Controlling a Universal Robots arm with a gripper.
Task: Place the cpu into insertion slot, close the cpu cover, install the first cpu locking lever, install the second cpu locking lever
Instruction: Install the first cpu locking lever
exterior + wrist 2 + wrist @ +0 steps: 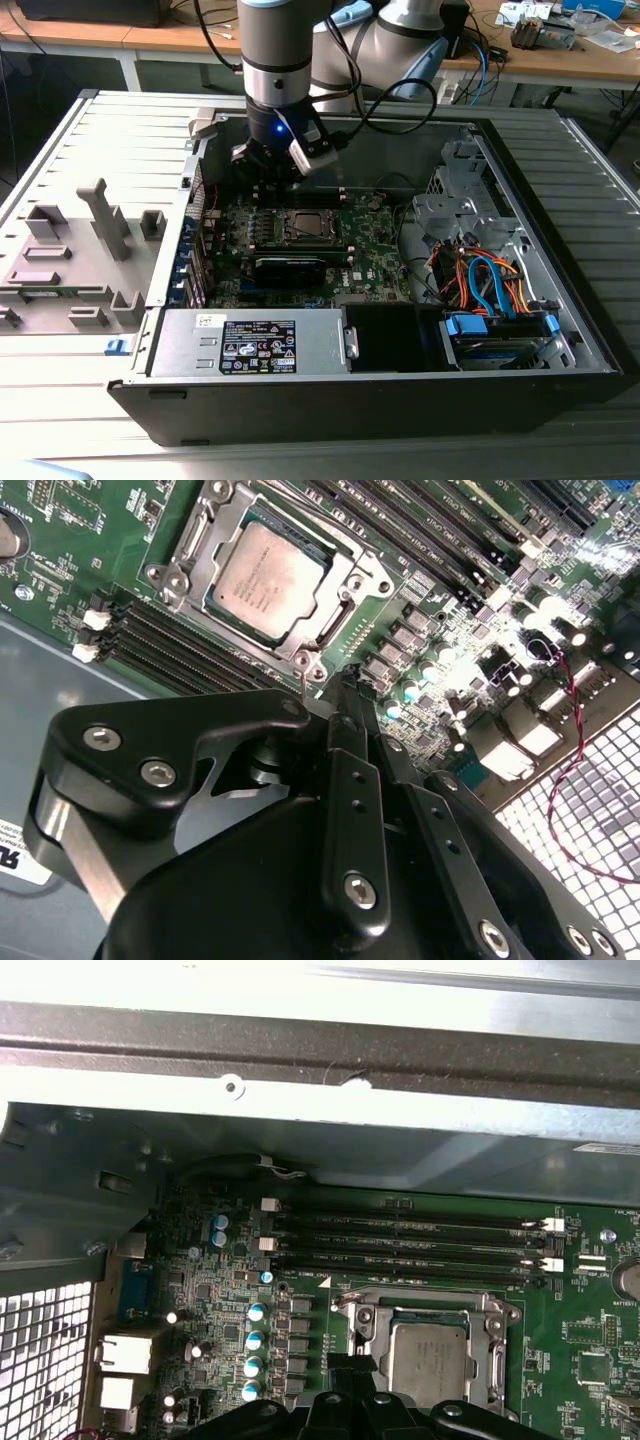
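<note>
Second wrist view: your gripper [345, 685] sits nearest, fingers drawn together to a narrow tip, holding nothing, hovering just beside the insertion slot [195, 540]. Beyond it, the cpu [268, 572] already lies seated in that slot. The cpu cover [325, 630] appears down around the chip; lever status I cannot tell.

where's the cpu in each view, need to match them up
Exterior view: the cpu sits mid-motherboard inside the open case, just below the gripper.
Second wrist view: the cpu lies in the insertion slot, beyond the gripper's black body.
First wrist view: the cpu lies just past the gripper.
Shared landmark: the long black memory slots beside the socket.
</note>
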